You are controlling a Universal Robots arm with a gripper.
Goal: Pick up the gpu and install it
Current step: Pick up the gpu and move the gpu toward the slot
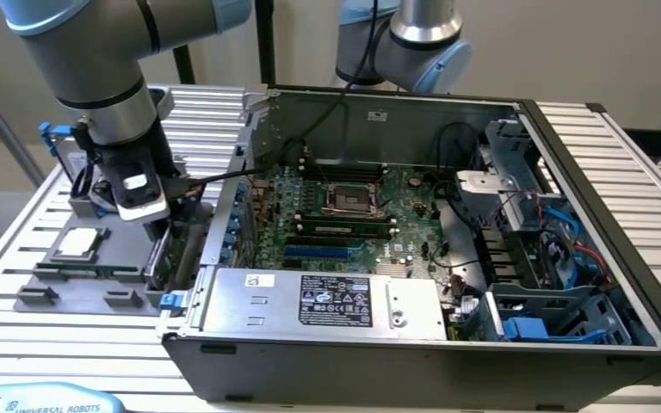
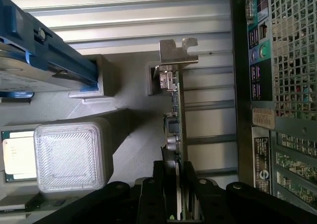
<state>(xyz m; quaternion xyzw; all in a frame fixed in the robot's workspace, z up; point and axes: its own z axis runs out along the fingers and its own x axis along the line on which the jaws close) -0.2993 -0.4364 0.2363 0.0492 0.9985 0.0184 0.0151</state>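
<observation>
Over on the exterior view's left, the gray tray (image 1: 72, 297) had a processor chip (image 1: 82, 243) sitting in it. Just beside that, the gripper (image 1: 164, 219) was down on the gpu (image 1: 172, 258), jaws pinching the card's upper edge. The card stood on edge at the tray, right next to the open computer case (image 1: 606, 172).

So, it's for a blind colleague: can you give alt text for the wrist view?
The end effector grips the gpu, seen edge-on in its grey holder, silver bracket at the far end. A blue-railed hard drive lies to one side, the computer case to the other.
</observation>
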